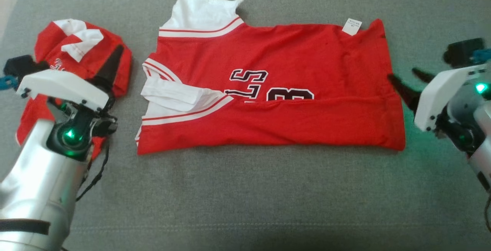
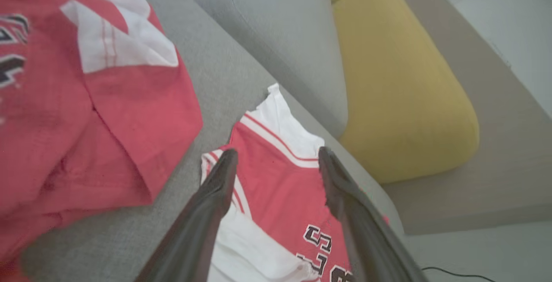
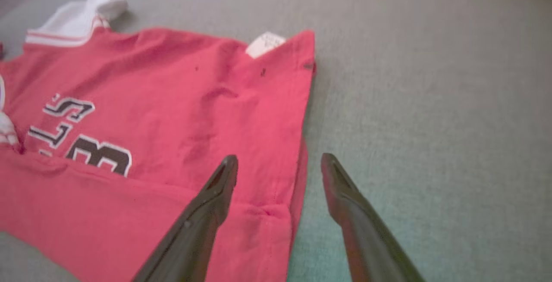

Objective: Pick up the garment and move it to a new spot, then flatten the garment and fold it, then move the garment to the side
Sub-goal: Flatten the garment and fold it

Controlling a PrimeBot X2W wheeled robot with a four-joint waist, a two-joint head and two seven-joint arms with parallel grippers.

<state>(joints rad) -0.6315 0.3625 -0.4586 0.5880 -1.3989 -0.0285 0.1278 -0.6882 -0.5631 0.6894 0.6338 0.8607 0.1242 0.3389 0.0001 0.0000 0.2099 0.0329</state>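
The garment (image 1: 268, 101) is a red jersey with white sleeves and dark lettering, lying flat on the grey cushion (image 1: 245, 197). Its lower edge is folded up over the number, and one white sleeve is tucked in at its left end. My right gripper (image 1: 402, 73) stands open at the jersey's right edge; in the right wrist view its fingers (image 3: 279, 158) straddle that hem of the garment (image 3: 172, 114) with nothing between them. My left gripper (image 2: 277, 155) is open and empty, hovering left of the garment (image 2: 280, 187), with one dark finger (image 1: 111, 65) in the head view.
A second red and white garment (image 1: 84, 47) lies crumpled at the far left, under my left arm. A yellow cushion (image 2: 401, 92) and bare floor lie beyond the grey seat's far edge. A thin black cable (image 2: 457, 273) runs on the floor.
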